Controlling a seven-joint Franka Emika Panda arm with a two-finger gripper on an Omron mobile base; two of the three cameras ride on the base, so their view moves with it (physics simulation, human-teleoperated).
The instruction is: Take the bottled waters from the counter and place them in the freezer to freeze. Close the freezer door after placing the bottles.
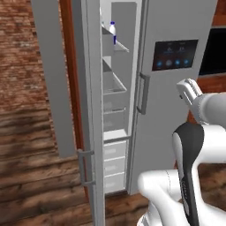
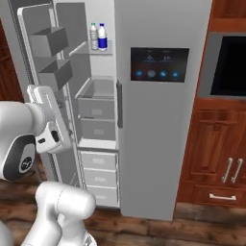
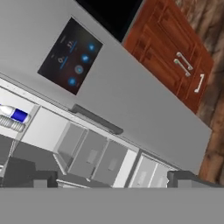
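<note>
Freezer (image 2: 96,115) open, freezer door (image 1: 90,110) swung wide. Two bottled waters (image 2: 98,37) upright on its top shelf, well above and beyond the claw (image 3: 112,178), fingers spread and empty. Bins (image 2: 96,103) and drawers (image 2: 98,175) below: contents not discernible

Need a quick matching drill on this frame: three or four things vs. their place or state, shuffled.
Things:
1. bottled waters
2. freezer door
3. wider door with display
4. wood cabinets

Place or state:
A. swung open
B. shut
C. right of the fridge
D. upright on the upper freezer shelf

Pairs: 1-D, 2-A, 3-B, 4-C
</note>
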